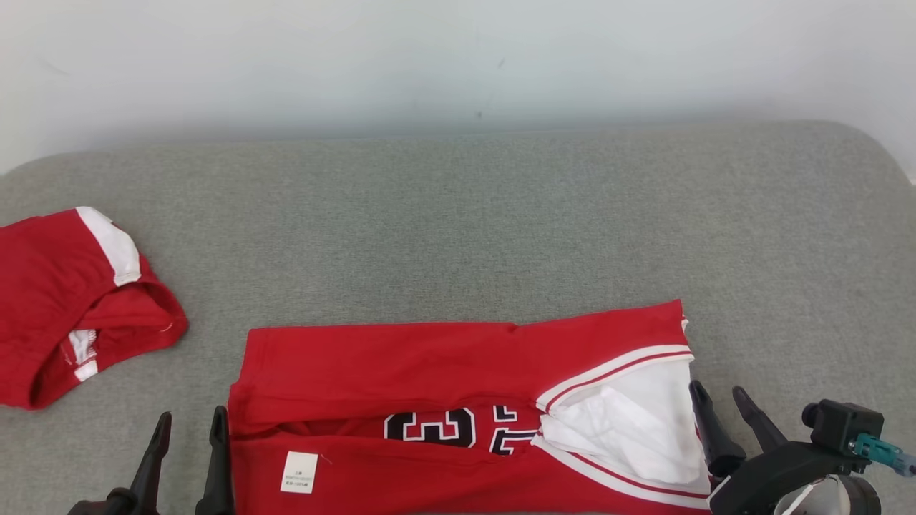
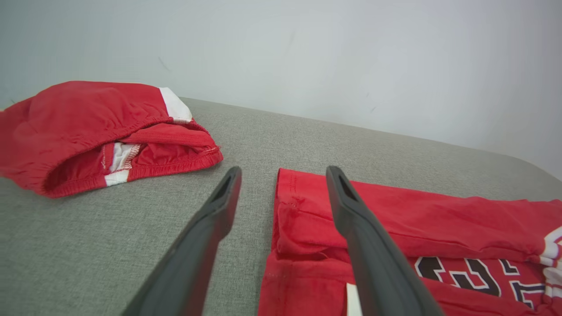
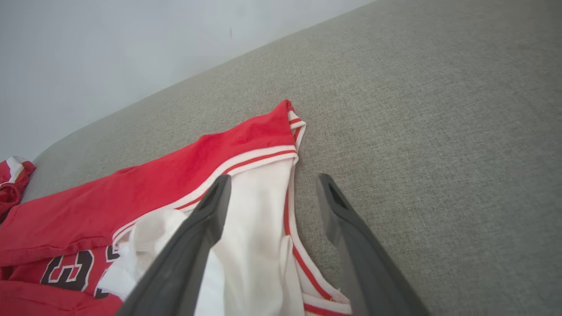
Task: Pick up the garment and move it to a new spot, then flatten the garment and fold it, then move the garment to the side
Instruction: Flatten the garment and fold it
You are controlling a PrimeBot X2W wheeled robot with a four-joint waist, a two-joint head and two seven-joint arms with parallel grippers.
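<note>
The light is bright, soft and even, as it seems from above; shadows are faint, a thin dark band under the red shorts [image 2: 88,123] and inside the fold of the jersey [image 2: 439,219]; the wall [image 1: 458,57] looks hazy; in the wrist views the dark fingers [image 2: 369,245] grow wide and soft toward the bottom edge.

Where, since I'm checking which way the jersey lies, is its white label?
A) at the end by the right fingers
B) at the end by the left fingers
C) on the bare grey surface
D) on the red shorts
B: the label sits on the jersey, at the end next to the left fingers.
</note>
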